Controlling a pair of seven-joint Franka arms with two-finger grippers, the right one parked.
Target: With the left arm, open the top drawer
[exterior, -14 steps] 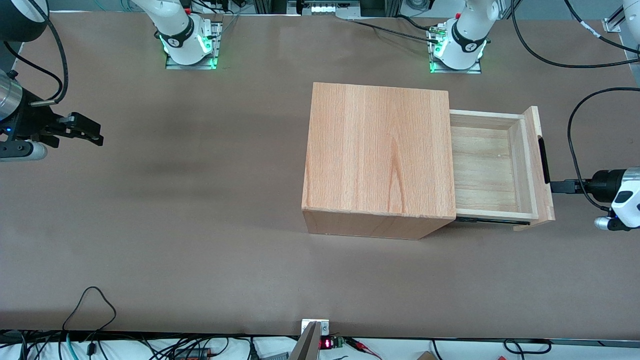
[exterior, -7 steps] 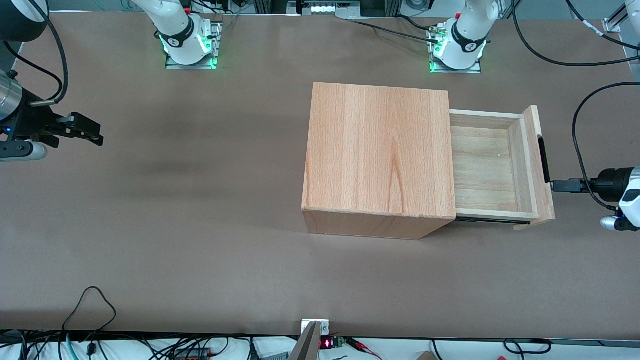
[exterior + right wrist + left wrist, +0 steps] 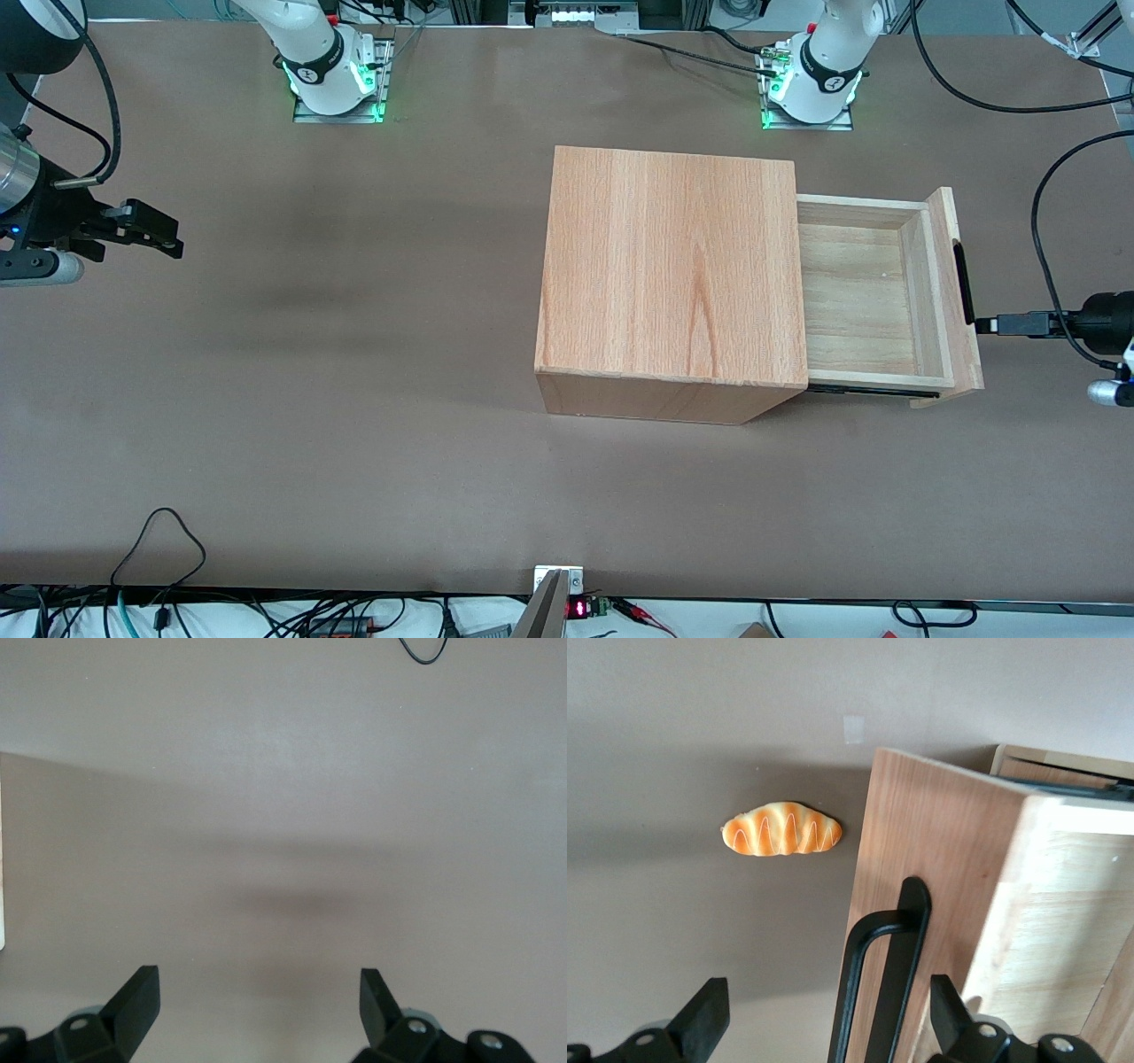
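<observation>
The top drawer (image 3: 873,297) stands pulled out. The gripper (image 3: 985,326), fingers spread and holding nothing, sits at the frame's right edge just off the handle (image 3: 963,283). Risk: any inward motion could bump the front panel (image 3: 921,904) and push the drawer shut.

The left arm (image 3: 1112,332) reaches in level from the working arm's end of the table, its gripper (image 3: 824,1014) held well above the table, black fingers (image 3: 704,1014) spread wide apart

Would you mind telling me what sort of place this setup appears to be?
Most likely a robotics lab: two arm bases are bolted to a brown table, cables run along its edge, and the left arm's gripper, open, sits just off the handle of the pulled-out top drawer.
</observation>
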